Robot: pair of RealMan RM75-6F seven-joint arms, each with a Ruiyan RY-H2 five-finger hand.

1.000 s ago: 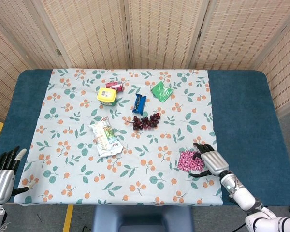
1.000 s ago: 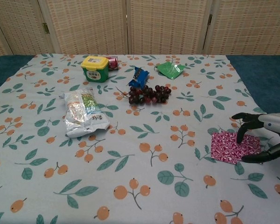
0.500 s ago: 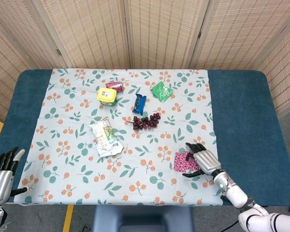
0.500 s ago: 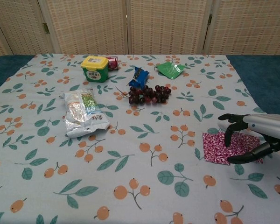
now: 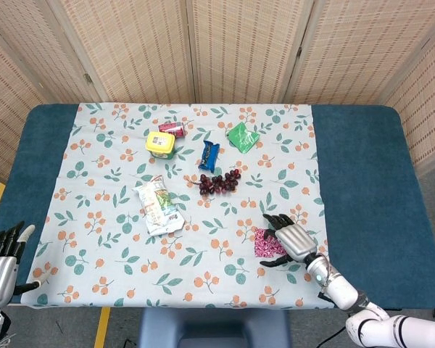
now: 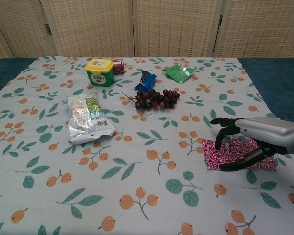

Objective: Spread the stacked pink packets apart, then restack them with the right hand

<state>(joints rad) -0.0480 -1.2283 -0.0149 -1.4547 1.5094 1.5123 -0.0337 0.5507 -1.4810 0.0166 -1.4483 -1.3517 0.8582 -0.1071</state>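
The pink patterned packets (image 6: 216,155) lie on the floral cloth near the front right, fanned out sideways. The top one reaches left, and a second pink edge (image 6: 266,164) shows behind the palm. My right hand (image 6: 255,132) rests on them with its dark fingertips (image 6: 221,128) spread over the left part and the thumb along the near edge. From the head view the right hand (image 5: 288,239) covers most of the pink packets (image 5: 261,245). My left hand (image 5: 0,259) hangs off the table's front left corner, fingers straight and apart, holding nothing.
Dark grapes (image 6: 156,99), a blue snack bar (image 6: 146,80), a green packet (image 6: 178,73), a yellow-lidded tub (image 6: 100,71) with a red can (image 6: 118,65) behind it, and a clear bag of snacks (image 6: 87,119) lie further back and left. The blue table edge (image 5: 362,188) runs along the right.
My right hand has moved left across the cloth, dragging the top pink packet with it, so the pink patch is now wider. The left hand has stayed put.
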